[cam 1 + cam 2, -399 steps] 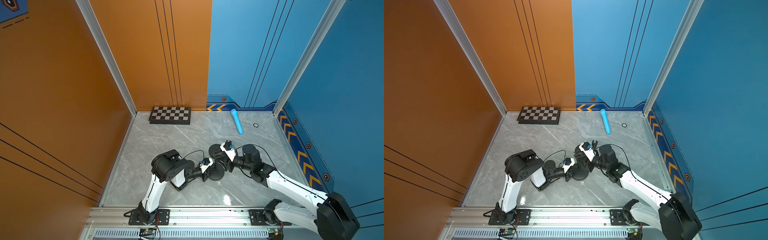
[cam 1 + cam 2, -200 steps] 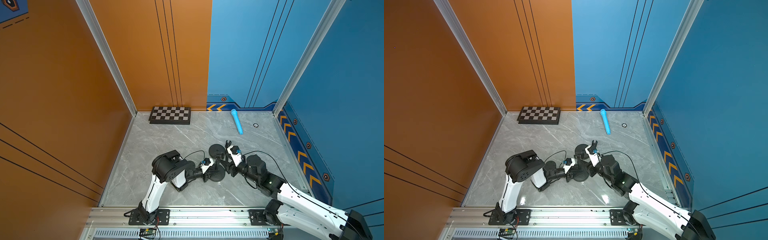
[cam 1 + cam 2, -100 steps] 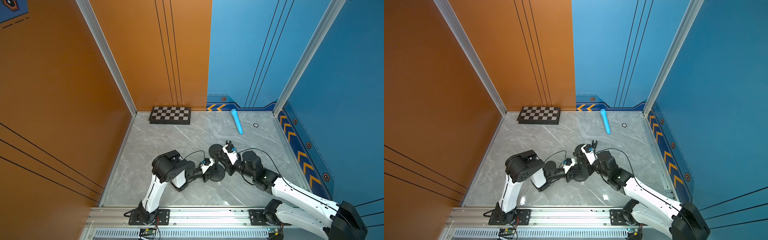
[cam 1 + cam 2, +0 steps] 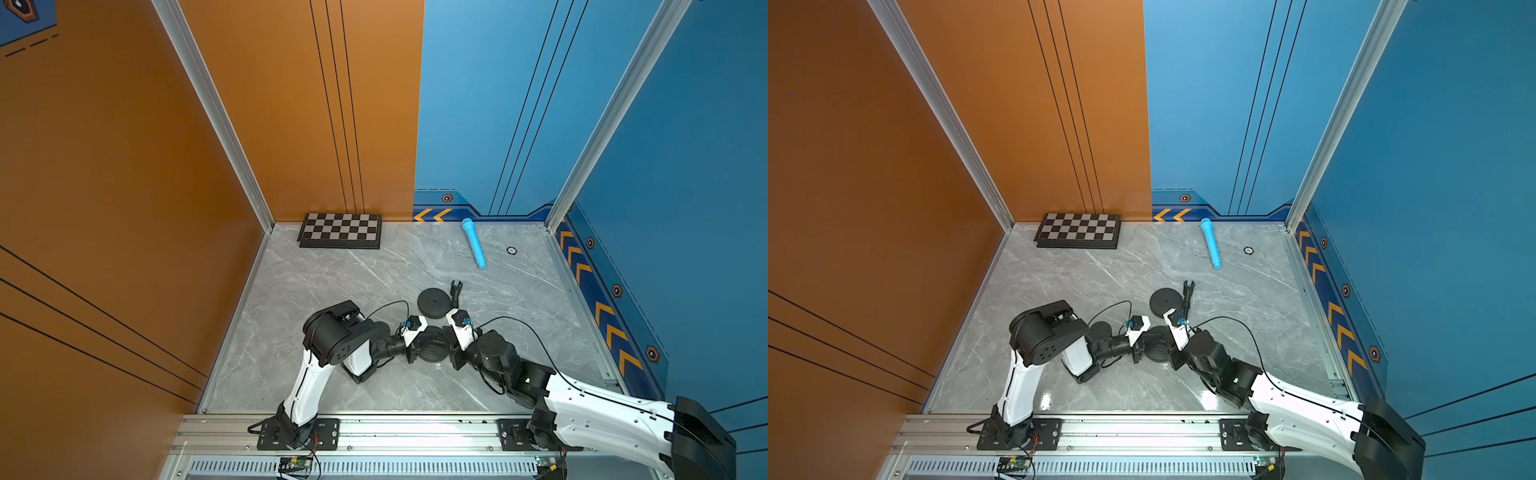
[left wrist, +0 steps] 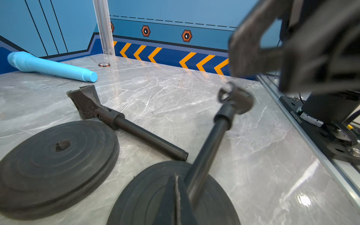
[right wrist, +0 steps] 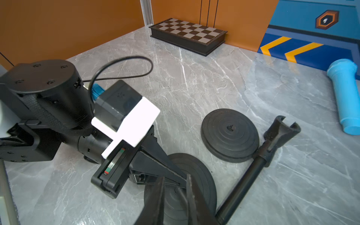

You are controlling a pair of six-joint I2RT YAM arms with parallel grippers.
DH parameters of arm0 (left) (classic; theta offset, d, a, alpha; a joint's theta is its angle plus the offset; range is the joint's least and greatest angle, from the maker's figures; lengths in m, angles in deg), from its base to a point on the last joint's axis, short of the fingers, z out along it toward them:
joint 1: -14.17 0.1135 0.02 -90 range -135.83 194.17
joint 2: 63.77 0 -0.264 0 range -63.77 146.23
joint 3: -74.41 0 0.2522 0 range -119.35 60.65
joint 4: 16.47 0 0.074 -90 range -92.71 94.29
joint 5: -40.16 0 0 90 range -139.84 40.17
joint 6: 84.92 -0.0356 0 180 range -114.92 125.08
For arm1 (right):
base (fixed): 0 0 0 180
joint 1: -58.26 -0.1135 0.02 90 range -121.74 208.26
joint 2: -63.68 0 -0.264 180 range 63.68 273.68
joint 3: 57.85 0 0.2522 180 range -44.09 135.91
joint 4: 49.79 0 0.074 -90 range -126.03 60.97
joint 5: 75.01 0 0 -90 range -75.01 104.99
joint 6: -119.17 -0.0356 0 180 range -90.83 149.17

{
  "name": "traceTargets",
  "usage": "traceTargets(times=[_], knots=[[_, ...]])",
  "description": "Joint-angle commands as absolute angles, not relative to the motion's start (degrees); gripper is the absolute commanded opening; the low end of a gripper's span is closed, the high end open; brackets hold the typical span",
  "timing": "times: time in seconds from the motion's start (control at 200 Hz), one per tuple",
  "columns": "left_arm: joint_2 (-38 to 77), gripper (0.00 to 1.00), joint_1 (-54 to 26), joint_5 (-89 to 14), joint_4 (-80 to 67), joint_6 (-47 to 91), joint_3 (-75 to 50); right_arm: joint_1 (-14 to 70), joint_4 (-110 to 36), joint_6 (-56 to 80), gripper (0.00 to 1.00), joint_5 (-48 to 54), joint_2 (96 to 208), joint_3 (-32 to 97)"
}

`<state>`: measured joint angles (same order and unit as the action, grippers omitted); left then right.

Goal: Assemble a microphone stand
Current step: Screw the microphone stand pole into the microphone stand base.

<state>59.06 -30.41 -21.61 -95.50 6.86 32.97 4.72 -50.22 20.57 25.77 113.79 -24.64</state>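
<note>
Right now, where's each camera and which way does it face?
Both top views: high over the near rail, looking down on the grey marble table; left arm and right arm show.
Left wrist: low on the left arm, facing the blue chevron wall; shut left tool in foreground, right arm blurred beyond.
Right wrist: on the right arm, facing the orange wall and black-and-grey chessboard; right tool in foreground, left arm beside.
Shared: all four see the blue plastic microphone, loose black round base and loose black clip pole.

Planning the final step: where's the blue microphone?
In both top views the blue microphone lies by the back wall, right of the chessboard, beyond the loose black base.
</note>
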Motion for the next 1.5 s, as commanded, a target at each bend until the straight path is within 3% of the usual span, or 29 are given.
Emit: traceTargets(times=[0.0, 0.085, 0.185, 0.305, 0.425, 0.841, 0.901, 0.946, 1.306, 1.496], knots=[[61.5, 0.04, -30.6, -22.4, -83.5, 5.7, 35.1, 8.6, -43.7, 20.5, 0.34, 26.0, 107.4, -22.9], [61.3, 0.05, -30.5, -22.3, -83.5, 5.9, 35.1, 12.9, -37.9, 15.5, 0.46, 28.8, 103.2, -21.9], [61.5, 0.05, -30.5, -22.1, -83.5, 5.9, 35.1, 17.5, -28.6, 5.1, 0.51, 32.5, 101.7, -18.8], [62.1, 0.05, -30.3, -22.1, -83.5, 6.2, 34.8, 20.6, -25.3, 4.1, 0.57, 24.5, 102.0, -17.2], [62.2, 0.05, -30.0, -22.1, -83.5, 6.4, 34.8, 21.8, -20.4, 6.3, 0.62, 25.2, 102.3, -15.8], [62.3, 0.05, -29.6, -22.0, -83.5, 7.0, 34.8, 25.4, 9.1, 8.8, 0.82, 2.8, 103.5, 1.1], [62.2, 0.05, -29.5, -22.0, -83.5, 7.0, 34.9, 25.1, 11.3, 7.7, 0.89, 2.7, 103.4, 0.8], [62.2, 0.05, -29.5, -22.0, -83.5, 6.9, 34.8, 24.5, 12.7, 6.7, 1.0, 3.0, 103.8, 0.8], [61.8, 0.05, -29.2, -21.9, -83.5, 7.0, 35.0, 7.5, 20.3, -9.5, 1.0, 14.8, 111.8, 4.0], [62.0, 0.06, -29.2, -21.7, -83.5, 7.3, 34.9, 6.2, 20.9, -14.3, 0.92, 17.2, 111.5, 3.4]])
